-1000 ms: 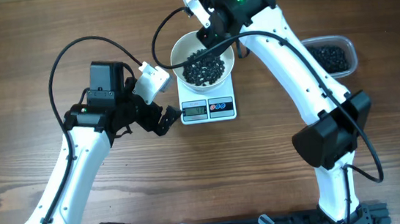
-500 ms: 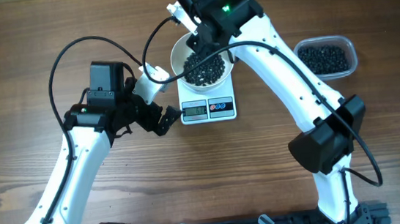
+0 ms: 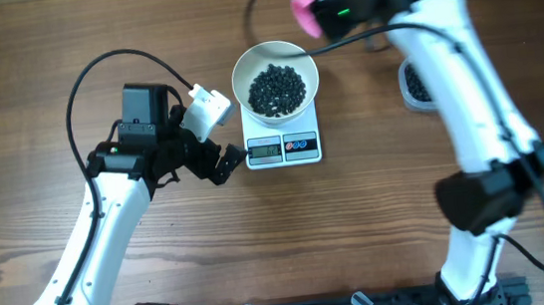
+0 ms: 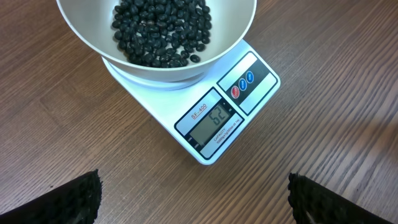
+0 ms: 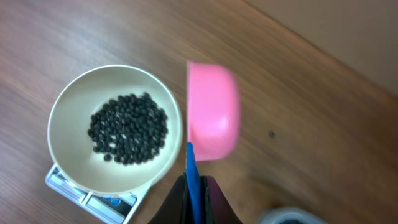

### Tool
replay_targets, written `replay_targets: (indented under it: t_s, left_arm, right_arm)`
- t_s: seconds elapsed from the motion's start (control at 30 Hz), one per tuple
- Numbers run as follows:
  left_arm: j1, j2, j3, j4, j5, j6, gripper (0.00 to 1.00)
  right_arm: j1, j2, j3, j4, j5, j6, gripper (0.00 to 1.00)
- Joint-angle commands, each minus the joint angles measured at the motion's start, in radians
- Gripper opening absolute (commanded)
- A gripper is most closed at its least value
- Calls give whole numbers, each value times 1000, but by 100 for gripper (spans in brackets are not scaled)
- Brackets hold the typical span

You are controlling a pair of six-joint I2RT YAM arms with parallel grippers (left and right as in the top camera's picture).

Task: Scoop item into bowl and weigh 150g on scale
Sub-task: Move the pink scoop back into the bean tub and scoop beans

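Swung clear of the bowl (image 3: 247, 67), the right gripper (image 5: 194, 196) is pinching the pink scoop (image 5: 212, 112) by its handle, likely heading to the tub (image 3: 411, 86) for more. Black beans (image 3: 276, 89) are lying in the bowl on the scale (image 3: 284, 149), and the left gripper (image 4: 194, 200) is waiting wide open nearby.

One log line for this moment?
left gripper: open, empty, near scale | right gripper: shut on scoop, beside bowl | beans: in bowl, on scale

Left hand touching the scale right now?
Apart. Left wrist view: the fingers of the left hand sit at the bottom corners, bare table between them and the scale.
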Motion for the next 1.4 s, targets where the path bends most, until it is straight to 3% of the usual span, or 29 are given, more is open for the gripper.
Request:
replay_targets:
  t_s: [0.0,0.1,0.33,0.67,1.0,1.37]
  left_arm:
    - [3,2,-4,0,20,5,100]
    - [3,2,-4,0,20,5,100]
    - [3,2,-4,0,19,5,100]
    - [3,2,-4,0,20,5,100]
    - [3,2,-4,0,20,5,100]
    - [3,2,-4,0,20,5,100]
  right_arm:
    - [-147,-55,26,-76,-151,43,4]
    - [-272,-51,26,-190,-149,45,4]
    - [-428,-48,-13,-257,-43,68,4]
    - [-435,31,-117,-278,219,117,4]
    - [-435,167,-117,-268,322,127,4]
    - [-426,238,-117,-257,222,107,4]
